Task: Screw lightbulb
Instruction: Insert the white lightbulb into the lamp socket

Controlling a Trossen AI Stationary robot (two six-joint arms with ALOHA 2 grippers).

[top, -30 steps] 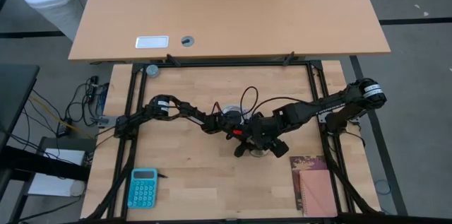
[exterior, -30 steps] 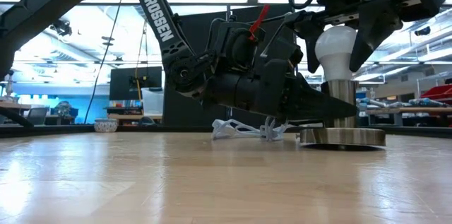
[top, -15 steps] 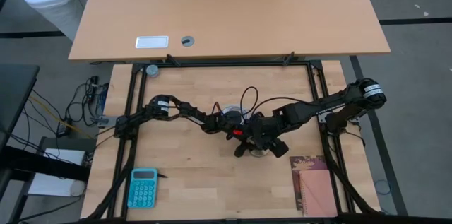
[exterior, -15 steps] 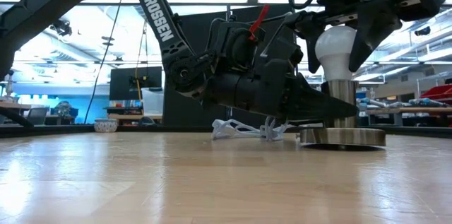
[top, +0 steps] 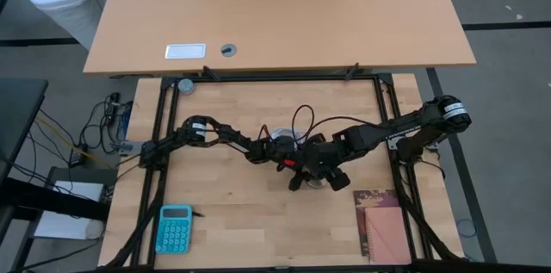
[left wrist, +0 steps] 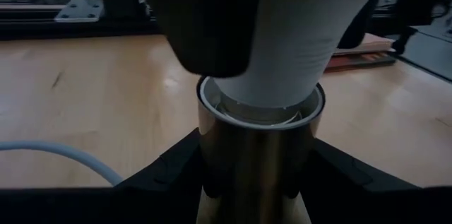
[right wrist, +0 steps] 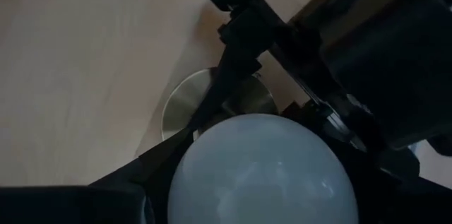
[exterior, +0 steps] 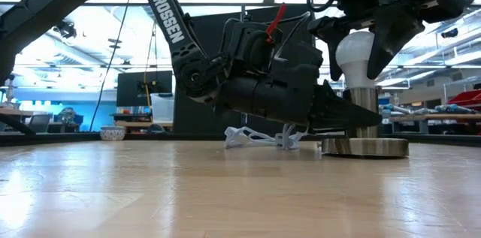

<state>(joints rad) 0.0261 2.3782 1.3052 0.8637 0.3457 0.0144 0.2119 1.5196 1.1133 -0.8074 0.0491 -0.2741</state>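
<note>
At the right of the low view, the small white pear-shaped lightbulb (exterior: pixel 358 52) is seated in a brass socket tube (exterior: pixel 365 109) on a round metal base (exterior: pixel 365 146). The globe is clasped by the right gripper (exterior: pixel 361 39); the tube is clamped by the left gripper (left wrist: pixel 258 174). Judged light, smooth and breakable, the bulb is best held gently at its widest girth.

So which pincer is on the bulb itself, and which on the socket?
The right pincer, from above, straddles the white lightbulb. The left pincer clamps the metal socket tube beneath it, level with the table.

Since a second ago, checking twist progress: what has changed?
The right pincer has turned a little around the white pear-shaped lightbulb, which it grips from above. The left pincer stays clamped on the upright silvery socket; the round base disc has barely shifted.
</note>
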